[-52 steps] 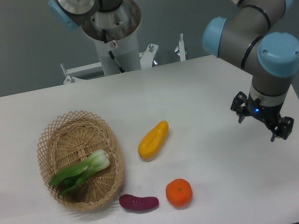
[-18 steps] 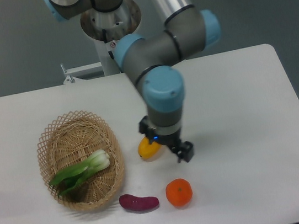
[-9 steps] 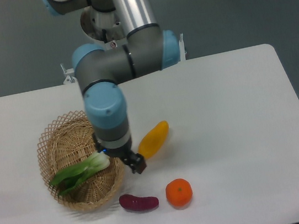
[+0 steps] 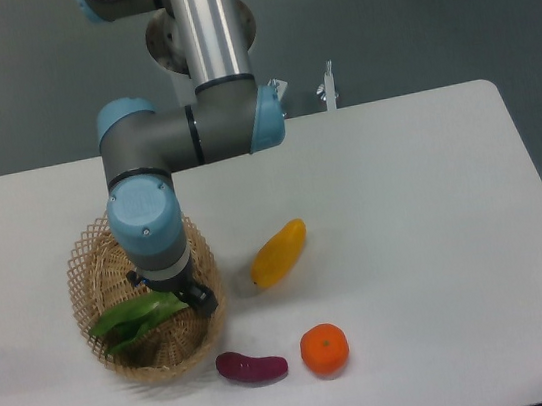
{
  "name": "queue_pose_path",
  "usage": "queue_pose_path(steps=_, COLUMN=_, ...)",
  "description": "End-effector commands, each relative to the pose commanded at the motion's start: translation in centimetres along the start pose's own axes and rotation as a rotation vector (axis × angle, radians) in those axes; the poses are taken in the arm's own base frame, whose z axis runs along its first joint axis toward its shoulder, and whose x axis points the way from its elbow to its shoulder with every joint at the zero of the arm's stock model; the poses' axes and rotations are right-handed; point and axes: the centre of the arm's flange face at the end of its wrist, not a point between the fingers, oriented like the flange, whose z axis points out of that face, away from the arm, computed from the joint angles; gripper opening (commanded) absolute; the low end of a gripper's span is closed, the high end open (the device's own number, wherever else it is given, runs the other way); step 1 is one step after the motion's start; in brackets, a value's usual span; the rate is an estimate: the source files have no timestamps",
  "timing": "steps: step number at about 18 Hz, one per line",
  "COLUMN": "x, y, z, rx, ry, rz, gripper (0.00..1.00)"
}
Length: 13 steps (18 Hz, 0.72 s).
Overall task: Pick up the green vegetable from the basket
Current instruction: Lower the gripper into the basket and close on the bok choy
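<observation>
One green vegetable [image 4: 131, 319], lying in basket [image 4: 87, 259], leaves showing, stalk end hidden beneath gripper [image 4: 171, 293]. Jaw spread: wide open. Step: positioning over stalk. Next, by judgement: lower, pinch stalk, lift clear of rim.

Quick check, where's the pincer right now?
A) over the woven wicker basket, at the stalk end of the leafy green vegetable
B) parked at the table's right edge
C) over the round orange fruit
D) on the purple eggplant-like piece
A: the pincer sits inside the oval woven wicker basket, covering the stalk end of the leafy green vegetable; it is wide open.
</observation>
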Motion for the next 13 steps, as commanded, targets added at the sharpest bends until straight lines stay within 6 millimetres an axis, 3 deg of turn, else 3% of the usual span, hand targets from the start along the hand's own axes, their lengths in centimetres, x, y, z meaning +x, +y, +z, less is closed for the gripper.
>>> queue_pose_path(steps=8, x=0.1, y=-0.6, z=2.3, rx=-0.020, ry=0.022, rz=0.014, gripper=1.00)
queue_pose_path(steps=13, x=0.4, y=-0.7, z=2.6, rx=-0.025, ry=0.028, rz=0.012, gripper=0.55)
